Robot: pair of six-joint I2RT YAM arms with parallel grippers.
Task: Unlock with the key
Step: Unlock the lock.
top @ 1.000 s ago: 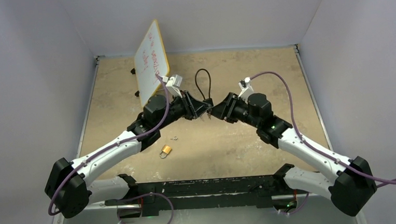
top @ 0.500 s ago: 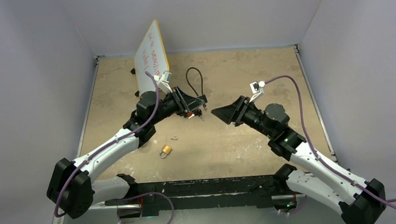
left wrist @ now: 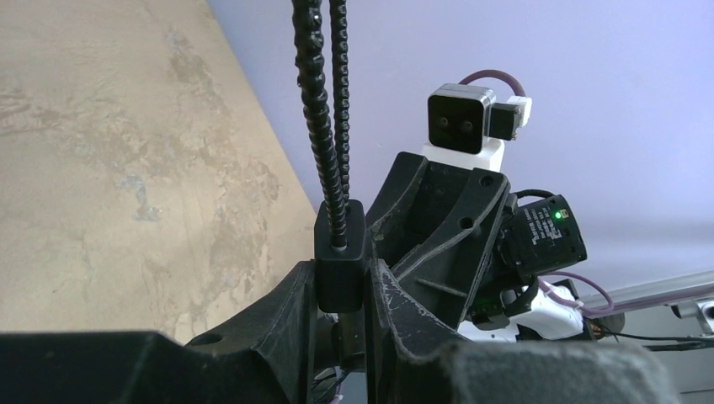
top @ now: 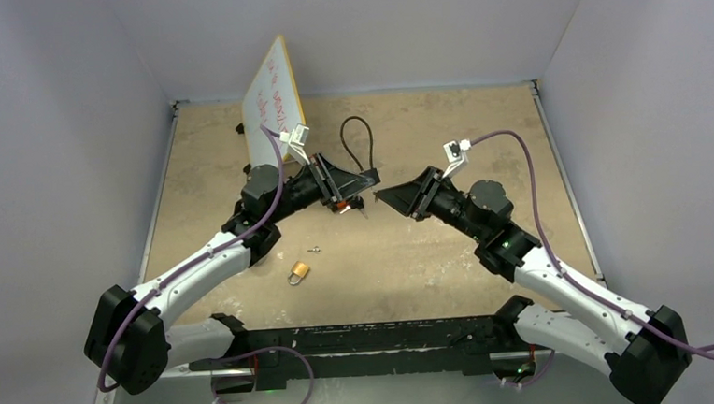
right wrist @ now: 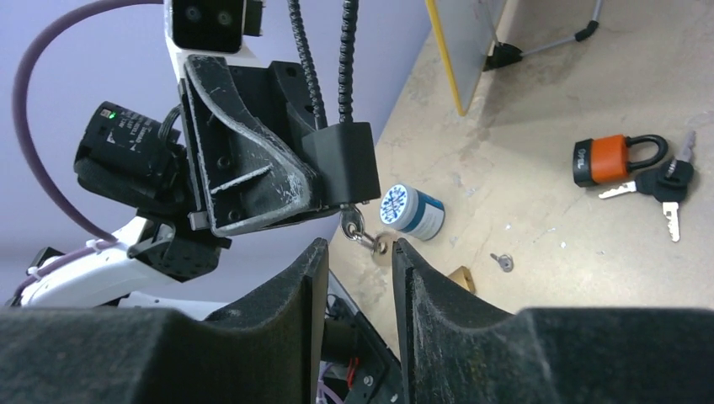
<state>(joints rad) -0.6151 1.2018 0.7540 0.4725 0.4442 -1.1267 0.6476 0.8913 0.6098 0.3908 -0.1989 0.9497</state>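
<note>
My left gripper (left wrist: 341, 282) is shut on the black block body of a cable lock (left wrist: 340, 252), whose ribbed cable loop (left wrist: 324, 93) rises away from it. In the top view the left gripper (top: 360, 185) holds the lock above mid-table, its loop (top: 357, 141) pointing back. A metal ring and key (right wrist: 364, 234) hang under the lock body (right wrist: 341, 164). The right gripper (right wrist: 359, 248) is open, its tips just short of that key, nothing between the fingers. From above, the right gripper (top: 388, 196) faces the left one closely.
A whiteboard (top: 271, 109) stands at the back left. A small brass padlock (top: 298, 273) and a loose key (top: 316, 250) lie on the table. An orange padlock with keys (right wrist: 608, 160) and a blue-and-white roll (right wrist: 411, 210) lie below the grippers.
The right gripper backed away from the lock, then came forward again, its jaws widening and then narrowing. The left gripper rose slightly and turned with the lock still gripped.
</note>
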